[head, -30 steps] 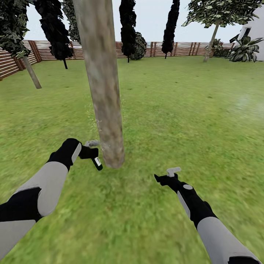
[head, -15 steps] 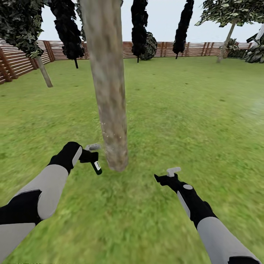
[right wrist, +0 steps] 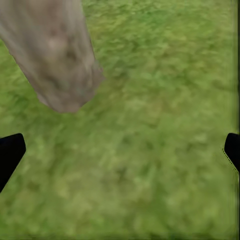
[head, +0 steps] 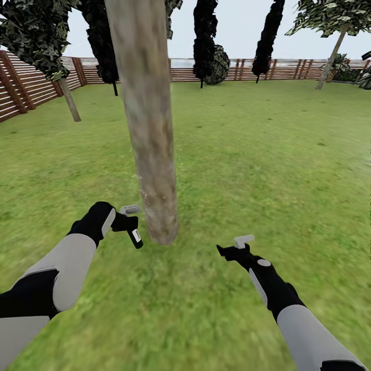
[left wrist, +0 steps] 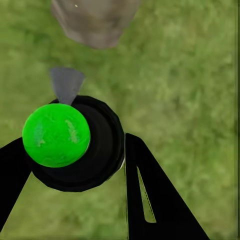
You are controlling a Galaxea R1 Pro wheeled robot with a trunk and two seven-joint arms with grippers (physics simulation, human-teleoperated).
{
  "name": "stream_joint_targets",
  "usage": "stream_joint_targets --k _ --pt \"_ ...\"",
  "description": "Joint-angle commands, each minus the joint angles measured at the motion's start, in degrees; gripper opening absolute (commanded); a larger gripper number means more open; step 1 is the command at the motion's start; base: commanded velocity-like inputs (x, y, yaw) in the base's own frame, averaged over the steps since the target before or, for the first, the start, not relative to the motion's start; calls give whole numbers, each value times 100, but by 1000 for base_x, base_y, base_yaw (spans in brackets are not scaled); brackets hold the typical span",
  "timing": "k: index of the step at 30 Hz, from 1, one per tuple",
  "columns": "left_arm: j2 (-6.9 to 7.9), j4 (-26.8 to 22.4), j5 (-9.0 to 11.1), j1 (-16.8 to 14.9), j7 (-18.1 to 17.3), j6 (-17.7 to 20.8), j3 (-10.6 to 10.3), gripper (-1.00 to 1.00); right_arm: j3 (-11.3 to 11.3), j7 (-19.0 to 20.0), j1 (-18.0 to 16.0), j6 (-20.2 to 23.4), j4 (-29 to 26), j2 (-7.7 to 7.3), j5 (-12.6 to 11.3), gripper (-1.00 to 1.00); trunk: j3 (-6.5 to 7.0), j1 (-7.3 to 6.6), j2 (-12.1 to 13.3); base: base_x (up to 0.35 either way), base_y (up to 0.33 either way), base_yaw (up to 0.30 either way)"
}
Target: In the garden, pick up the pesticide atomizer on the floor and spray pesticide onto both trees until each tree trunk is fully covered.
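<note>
The left hand is clenched on the pesticide atomizer, held at nine o'clock of the tree trunk. The right hand is released. Pickup is done; spraying seems underway; the second tree is judged left.

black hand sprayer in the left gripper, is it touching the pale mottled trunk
Apart: the head view shows grass between the black hand sprayer and the pale mottled trunk.
</note>
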Motion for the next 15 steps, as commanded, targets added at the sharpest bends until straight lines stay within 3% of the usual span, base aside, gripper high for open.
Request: stream_joint_targets --k 1,12,15 --pt "-6 -8 -56 -2 -42 28 45 -100 10 10 -1 28 -10 -4 23 100 -5 -1 -2 0 -268 0" --pt "-6 -9 -56 -7 -41 35 37 -100 10 10 -1 28 -10 -4 23 100 -5 -1 -2 0 -273 3" --pt "-6 -9 -56 -5 -41 35 37 -100 10 10 -1 28 -10 -4 23 100 -5 -1 -2 0 -272 206"
